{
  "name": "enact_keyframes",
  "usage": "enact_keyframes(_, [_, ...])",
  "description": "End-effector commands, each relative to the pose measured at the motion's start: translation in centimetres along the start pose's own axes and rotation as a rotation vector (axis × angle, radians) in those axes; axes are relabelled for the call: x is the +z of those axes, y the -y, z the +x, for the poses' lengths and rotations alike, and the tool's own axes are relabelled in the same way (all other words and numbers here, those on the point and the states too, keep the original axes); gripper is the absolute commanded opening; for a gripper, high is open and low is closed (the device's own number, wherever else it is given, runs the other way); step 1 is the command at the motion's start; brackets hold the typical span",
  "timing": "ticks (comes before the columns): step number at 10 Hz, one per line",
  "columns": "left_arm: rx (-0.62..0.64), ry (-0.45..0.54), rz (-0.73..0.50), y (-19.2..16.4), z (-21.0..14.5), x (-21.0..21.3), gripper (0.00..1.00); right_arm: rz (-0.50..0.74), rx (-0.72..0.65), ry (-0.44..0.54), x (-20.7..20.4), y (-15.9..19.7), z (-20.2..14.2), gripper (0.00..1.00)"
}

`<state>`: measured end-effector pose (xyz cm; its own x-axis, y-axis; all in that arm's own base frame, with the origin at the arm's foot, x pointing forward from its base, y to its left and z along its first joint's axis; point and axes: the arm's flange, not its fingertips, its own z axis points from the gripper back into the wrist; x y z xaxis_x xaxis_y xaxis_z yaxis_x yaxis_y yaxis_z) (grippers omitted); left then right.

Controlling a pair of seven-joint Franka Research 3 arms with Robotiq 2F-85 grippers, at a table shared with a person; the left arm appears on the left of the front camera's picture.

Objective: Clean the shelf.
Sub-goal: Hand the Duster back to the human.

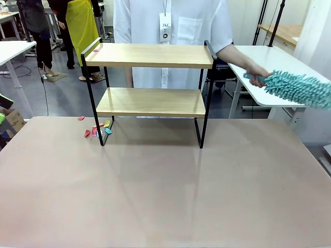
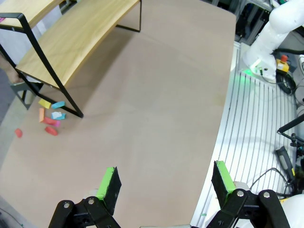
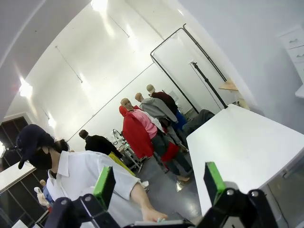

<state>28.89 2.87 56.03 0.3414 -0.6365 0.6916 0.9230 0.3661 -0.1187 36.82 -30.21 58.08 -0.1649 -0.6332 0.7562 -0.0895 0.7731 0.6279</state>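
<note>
The shelf [image 1: 150, 56] is a two-tier rack of light wooden boards in a thin black frame, standing at the far middle of the table; its lower board [image 2: 71, 42] also runs along the top left of the left wrist view. Several small coloured scraps [image 1: 97, 129] lie on the table by its left front leg, also seen as scraps [image 2: 51, 118]. A person in white stands behind the shelf, one hand [image 1: 256, 72] holding a teal fluffy duster [image 1: 302, 89] out to the right. My left gripper [image 2: 166, 183] hangs open above the table. My right gripper [image 3: 159, 183] is open, pointing up into the room.
The brown table [image 1: 165, 186] stretches wide in front of the shelf. A white side table [image 1: 274, 64] stands at the back right, behind the duster. The other arm's white base [image 2: 266, 42] sits beyond the table edge in the left wrist view.
</note>
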Motion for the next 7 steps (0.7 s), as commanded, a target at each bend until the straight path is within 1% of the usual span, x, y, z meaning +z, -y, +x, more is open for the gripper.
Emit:
enact_keyframes(1, [-0.011,0.011,-0.008,0.07,0.03,0.08,1.00,-0.001,0.010,-0.001,0.17,-0.16,-0.28,1.00])
enact_keyframes(7, [-0.011,0.011,-0.008,0.07,0.03,0.08,1.00,-0.001,0.010,-0.001,0.17,-0.16,-0.28,1.00])
